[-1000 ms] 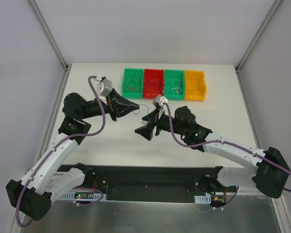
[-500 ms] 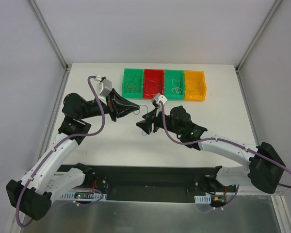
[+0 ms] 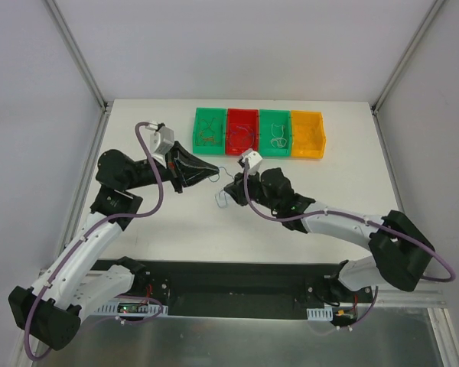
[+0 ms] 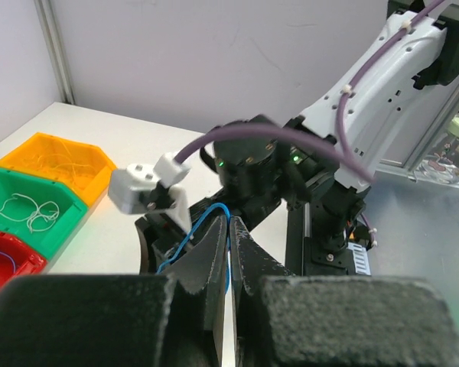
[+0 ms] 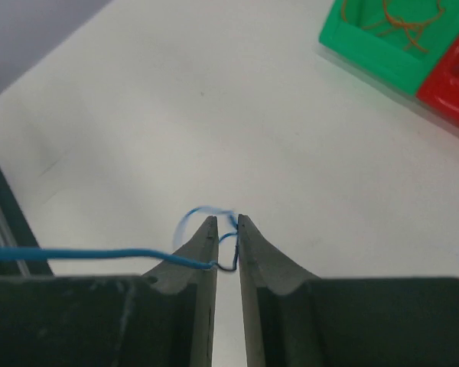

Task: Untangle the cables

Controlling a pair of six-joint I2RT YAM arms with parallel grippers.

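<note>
- While the left gripper (image 4: 229, 223) is clamping the blue cable (image 5: 99, 252) in front of the bins (image 3: 196, 126), the right gripper (image 5: 222, 222) is straddling it, jaws a slit apart.
- More cables (image 5: 402, 17) are lying inside the bins.

Stretches the right arm (image 3: 344, 225) farther left and away from its base, elbow drawn inward and up from the lower right corner of the top view. Carries the right gripper (image 5: 226, 222) lower, now well below the left gripper (image 3: 213, 170). Narrows the right jaws from wide apart to a slim gap, with the blue cable (image 5: 99, 252) now threaded between them. Shifts the left arm (image 3: 88, 241) very slightly leftward.
</note>
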